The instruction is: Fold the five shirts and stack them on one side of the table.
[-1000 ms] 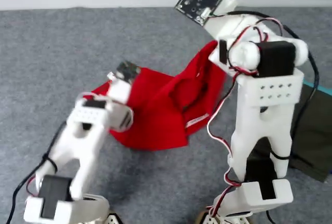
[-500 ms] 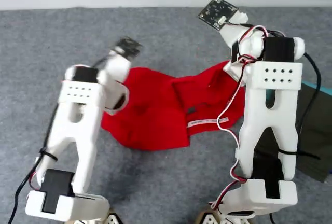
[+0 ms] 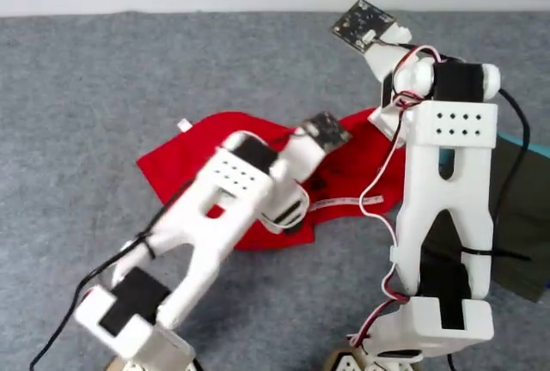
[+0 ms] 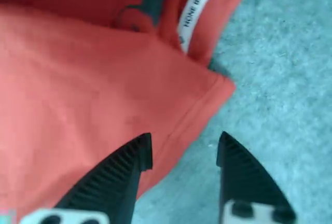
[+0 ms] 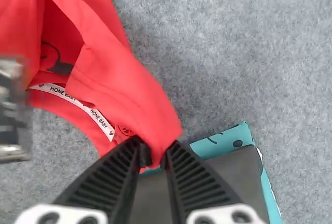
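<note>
A red shirt lies crumpled on the grey table, its white neck label facing up. My right gripper is shut on the shirt's right-hand edge, holding it well above the table, to the left of and behind a folded dark shirt. In the high view that gripper sits under the right arm's wrist. My left gripper is open over the shirt's near hem, one finger above red cloth, the other over bare carpet. From above, the left gripper is at the shirt's front right corner.
The folded dark shirt with a teal edge lies at the table's right side, partly behind the right arm. Grey table surface stretches open to the left and back. Both arm bases stand at the front edge.
The left arm swung from the shirt's left side across to its front right corner. The right arm drew the shirt's edge to the right, then held still.
</note>
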{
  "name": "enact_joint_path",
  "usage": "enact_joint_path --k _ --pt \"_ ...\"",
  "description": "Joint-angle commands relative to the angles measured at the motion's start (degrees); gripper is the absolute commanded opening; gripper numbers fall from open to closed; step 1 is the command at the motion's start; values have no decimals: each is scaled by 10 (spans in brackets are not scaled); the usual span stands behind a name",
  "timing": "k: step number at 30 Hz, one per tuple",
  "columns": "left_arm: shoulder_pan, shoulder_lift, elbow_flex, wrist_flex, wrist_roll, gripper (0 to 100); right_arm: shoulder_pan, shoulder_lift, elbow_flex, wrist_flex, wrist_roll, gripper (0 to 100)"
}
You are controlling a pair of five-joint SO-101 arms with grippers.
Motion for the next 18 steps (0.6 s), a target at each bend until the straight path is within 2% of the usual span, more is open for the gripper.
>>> enact_joint_path --k 1,5,18 --pt "16 31 -22 -33 6 217 7 -4 -4 -10 -6 10" --pt "17 62 -32 -58 6 217 7 -4 -4 -9 -6 10" --pt "58 168 -116 -56 7 217 7 -4 -3 -11 -6 10"
